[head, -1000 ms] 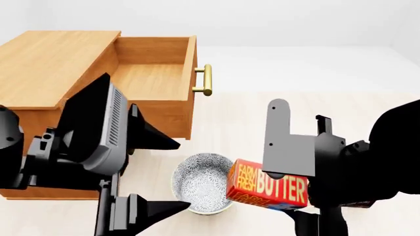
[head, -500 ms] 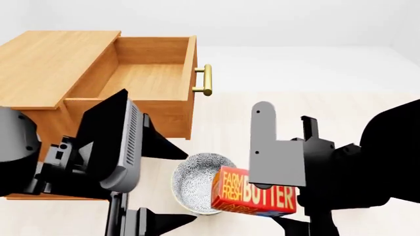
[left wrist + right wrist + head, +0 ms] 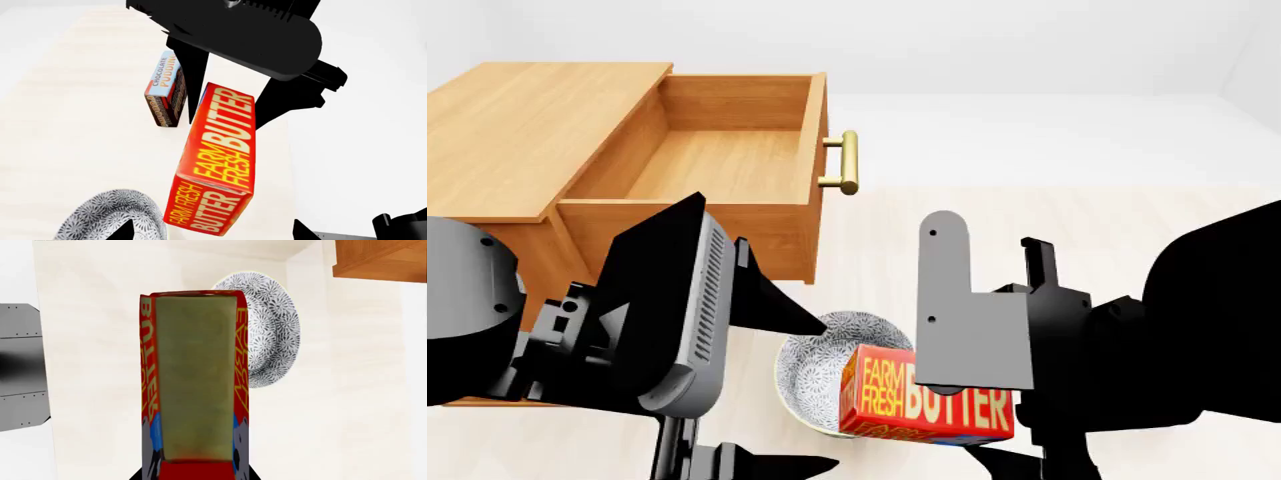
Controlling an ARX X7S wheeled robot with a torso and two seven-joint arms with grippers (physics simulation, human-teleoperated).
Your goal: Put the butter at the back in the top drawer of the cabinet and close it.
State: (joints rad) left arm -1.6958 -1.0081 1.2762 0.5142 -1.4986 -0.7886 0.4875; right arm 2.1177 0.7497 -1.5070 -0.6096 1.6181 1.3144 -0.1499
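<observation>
Pale wood floor [image 3: 894, 250], cabinet [image 3: 534, 130], patterned bowl [image 3: 821, 370], chocolate pudding box [image 3: 165, 90] standing on it

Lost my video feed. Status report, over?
Right gripper shut on butter, lifted beside bowl. Left gripper open, empty. Top drawer open, path clear.

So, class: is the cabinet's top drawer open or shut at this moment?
Open. The top drawer is pulled out of the cabinet, its bare wooden floor visible, handle well forward. Nothing lies inside.

Cabinet [image 3: 521, 130] far left, top drawer [image 3: 727, 160] open to its right. Bowl [image 3: 821, 370] near; butter [image 3: 928, 405] overlaps its right side. Pudding box [image 3: 165, 90] beyond butter.
</observation>
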